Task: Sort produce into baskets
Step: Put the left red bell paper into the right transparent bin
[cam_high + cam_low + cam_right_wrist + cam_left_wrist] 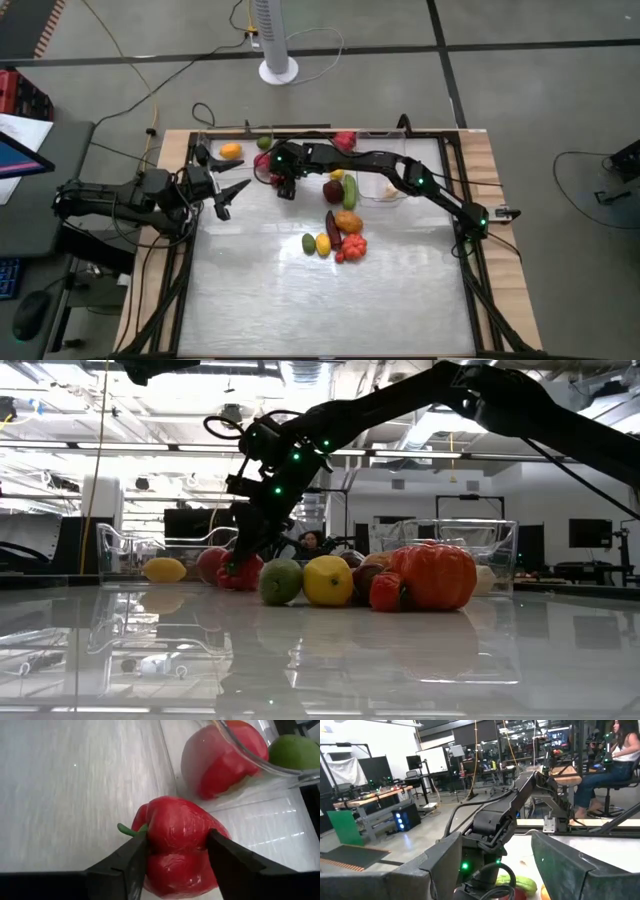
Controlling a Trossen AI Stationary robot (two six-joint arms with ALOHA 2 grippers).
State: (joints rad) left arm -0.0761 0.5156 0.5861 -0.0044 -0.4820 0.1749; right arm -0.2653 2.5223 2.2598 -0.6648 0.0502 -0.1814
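A red pepper (175,845) with a green stem lies on the white table, just outside the left clear basket (235,757). My right gripper (177,840) is shut on it, reaching across the table (278,183). Inside that basket sit a round red fruit (220,760), a green lime (295,750) and a yellow fruit (231,151). The remaining produce lies heaped mid-table (340,235). My left gripper (225,195) waits open at the table's left, holding nothing. My right gripper pinches the red pepper's two opposite sides (150,840) between its two fingers, close to the stem end. The fingers slant down at it from the table's right side. The pepper's underside rests on the table (240,582).
A second clear basket (385,140) at the far middle holds a pale garlic (390,188). A cucumber (349,190) and a dark red fruit (333,190) lie beside it. The near half of the table is bare. A person sits in the room beyond.
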